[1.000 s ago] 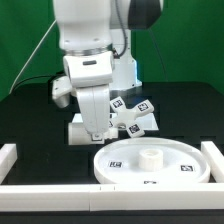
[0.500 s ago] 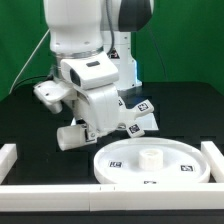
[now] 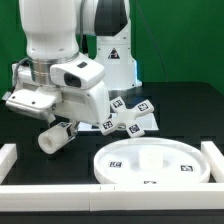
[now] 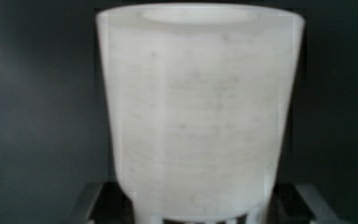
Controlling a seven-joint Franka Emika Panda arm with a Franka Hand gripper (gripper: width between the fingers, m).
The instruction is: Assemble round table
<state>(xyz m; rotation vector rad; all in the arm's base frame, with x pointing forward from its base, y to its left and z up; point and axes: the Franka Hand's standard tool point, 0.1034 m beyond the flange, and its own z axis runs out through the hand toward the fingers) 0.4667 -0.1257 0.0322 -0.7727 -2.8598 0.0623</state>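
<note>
My gripper (image 3: pixel 60 133) is shut on the short white cylindrical leg (image 3: pixel 52 139) and holds it tilted above the black table, to the exterior view's left of the round disc (image 3: pixel 125 166). The disc lies flat near the front, rim up, with tags on it and its central hub (image 3: pixel 150 156). The cross-shaped base (image 3: pixel 131 116) with tags lies behind the disc, by the robot's foot. In the wrist view the leg (image 4: pixel 194 100) fills the picture, with a dark finger (image 4: pixel 101 200) on each side of its near end.
Long white border rails run along the front (image 3: pixel 90 196), the exterior view's left (image 3: pixel 8 156) and right (image 3: pixel 213 158). The robot's white base (image 3: pixel 112 60) stands at the back. A green backdrop is behind.
The arm has swung toward the exterior view's left, carrying the leg away from the cross-shaped base and tilting it. The disc and base have not moved.
</note>
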